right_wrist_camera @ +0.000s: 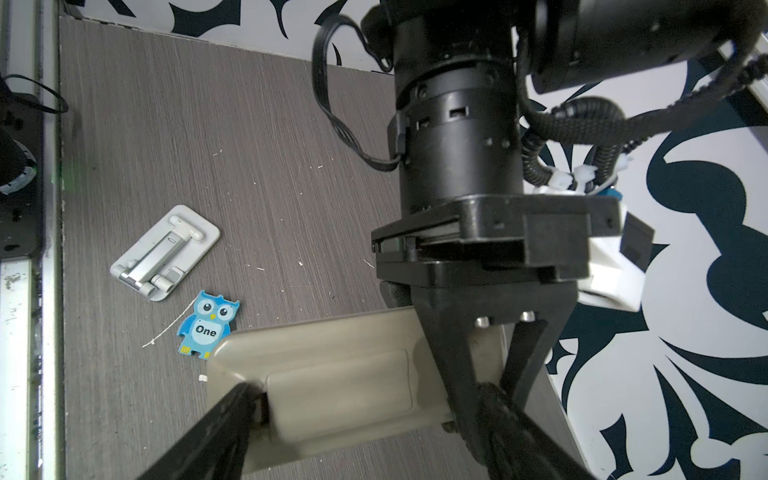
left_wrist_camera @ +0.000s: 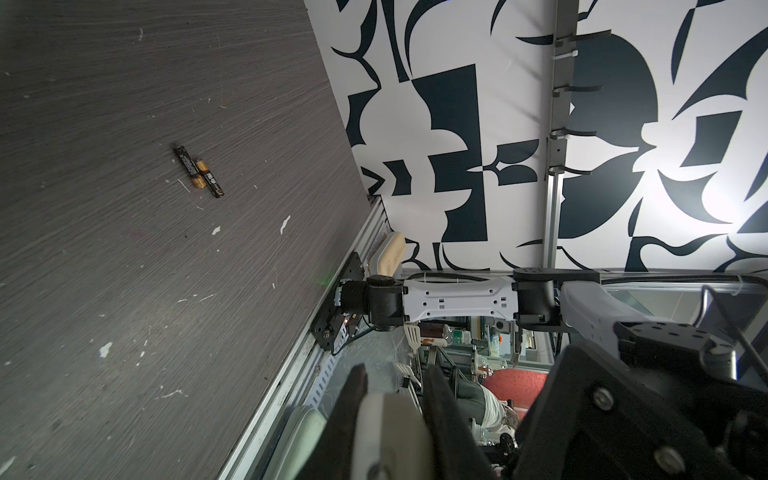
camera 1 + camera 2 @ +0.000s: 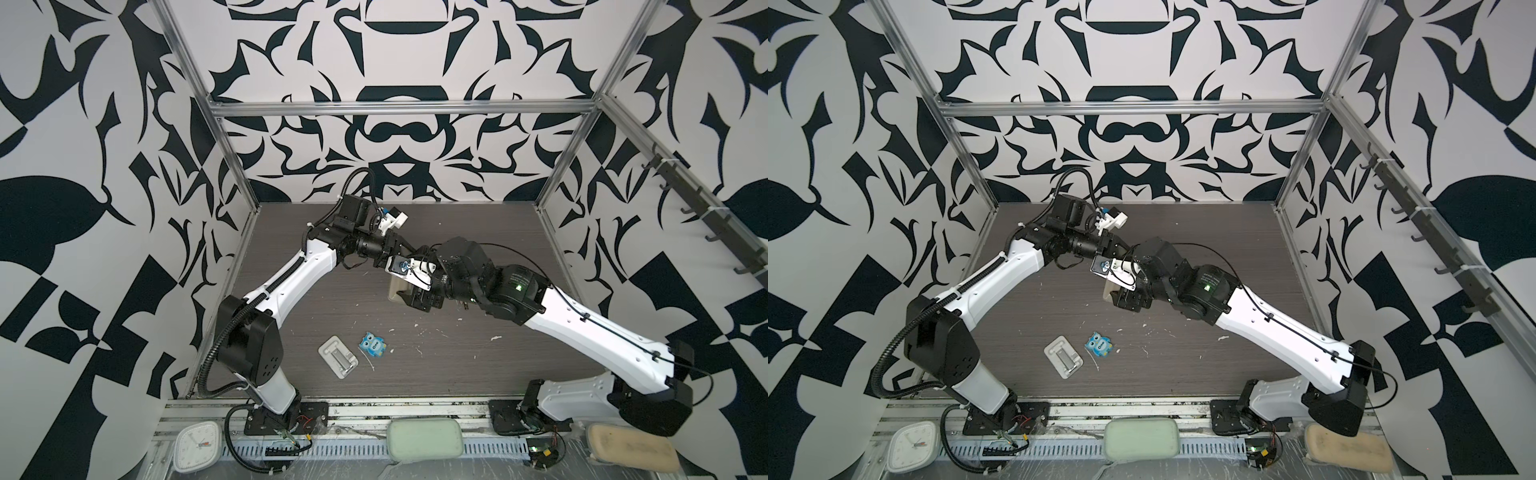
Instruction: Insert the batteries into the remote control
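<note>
I work inside a box of walls (image 3: 399,62) printed with bold black shapes on white, standing at 9, 12 and 3 o'clock. A silver aluminium frame (image 3: 399,109) follows their edges and crosses the back at 12. My table (image 3: 478,365) is dark grey wood grain, scuffed and dotted with white flecks (image 3: 494,338). At 3 o'clock a dark rack of hooks (image 3: 702,210) slants along the wall. A slotted cable duct (image 3: 332,451) runs along the front edge, with a pale green pad (image 3: 424,440) at 6, a white square clock (image 3: 197,446) at 7 and a beige pad (image 3: 631,453) at 5. In my left wrist view a bright glare (image 2: 648,166) washes the wall.
</note>
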You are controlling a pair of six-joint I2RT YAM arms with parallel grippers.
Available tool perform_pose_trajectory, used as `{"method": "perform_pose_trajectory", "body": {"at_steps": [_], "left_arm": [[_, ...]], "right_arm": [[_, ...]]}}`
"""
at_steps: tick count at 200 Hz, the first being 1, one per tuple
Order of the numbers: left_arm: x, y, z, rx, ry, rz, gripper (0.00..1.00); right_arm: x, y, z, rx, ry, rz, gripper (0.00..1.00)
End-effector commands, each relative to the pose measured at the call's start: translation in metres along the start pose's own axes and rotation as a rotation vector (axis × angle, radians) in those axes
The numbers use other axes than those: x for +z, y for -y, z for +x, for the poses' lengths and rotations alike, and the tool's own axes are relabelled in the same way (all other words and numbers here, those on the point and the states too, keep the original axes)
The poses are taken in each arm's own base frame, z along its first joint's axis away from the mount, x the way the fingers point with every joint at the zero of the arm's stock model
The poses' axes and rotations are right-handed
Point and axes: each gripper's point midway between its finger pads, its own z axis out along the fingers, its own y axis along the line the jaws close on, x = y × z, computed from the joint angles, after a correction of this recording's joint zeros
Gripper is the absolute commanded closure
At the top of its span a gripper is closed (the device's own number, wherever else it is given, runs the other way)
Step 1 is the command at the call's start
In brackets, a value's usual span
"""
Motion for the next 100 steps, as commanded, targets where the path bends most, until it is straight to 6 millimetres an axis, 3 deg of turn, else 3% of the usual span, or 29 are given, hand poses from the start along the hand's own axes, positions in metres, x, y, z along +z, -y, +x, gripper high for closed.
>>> {"method": "perform_pose_trajectory", "body": {"at_steps": [1,100], "left_arm": [[-0.002,0.021,0.008,-0.021,-0.054,0.061,1.0],[0.002,0.008,0.012,-0.062,-0.064,0.048,1.0]], "right_arm": [[0.005,0.005,0.01,-0.042,-0.047,0.035,0.13],[0.008,0.044,0.016,-0.116,-0.1,0.274,0.16]]}}
